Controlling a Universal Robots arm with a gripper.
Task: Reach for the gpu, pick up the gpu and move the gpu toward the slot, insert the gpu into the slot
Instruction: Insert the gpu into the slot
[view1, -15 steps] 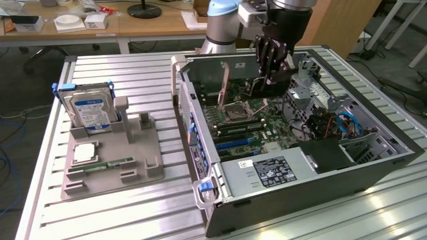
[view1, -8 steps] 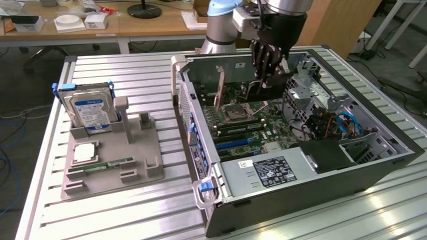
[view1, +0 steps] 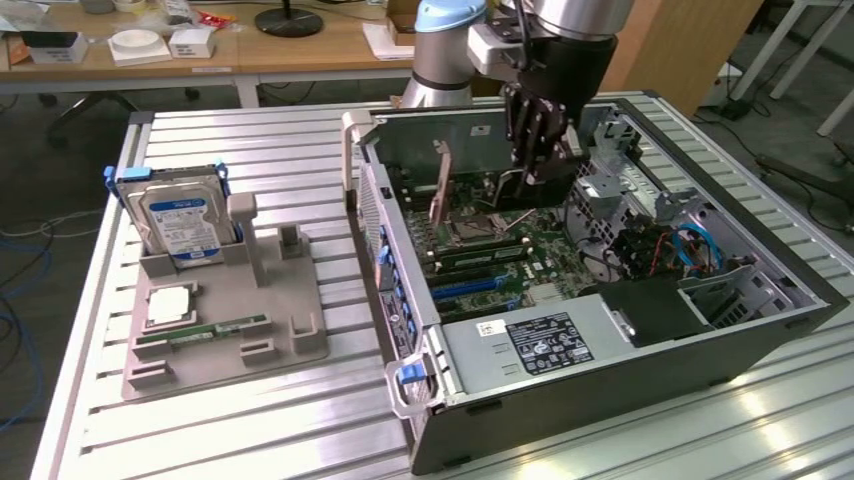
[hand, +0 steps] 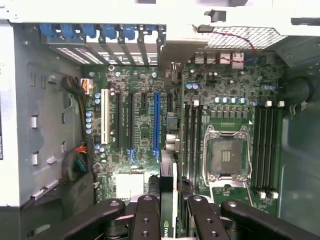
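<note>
The black jointed end effector (hand: 171, 212) is clamped on the thin flat dark gpu (hand: 167, 187), held edge-on between its fingers (hand: 148, 215) above the green motherboard (hand: 142, 130) inside the open grey metal computer case (view1: 641, 390), near the long narrow blue plastic slot (hand: 156, 122) but not touching it.

Arm (view1: 438, 88): silver-grey tubular links, rounded joint housing with a light blue cap (view1: 447, 15). Wrist end is a polished metal cylinder (view1: 574, 18), with a grey block (view1: 491, 45) mounted beside it. Hand (view1: 539, 176): matte black. Fingers (hand: 146, 220) are flat linkage bars with rounded ends, round pivot pins and small recessed screw holes.
</note>
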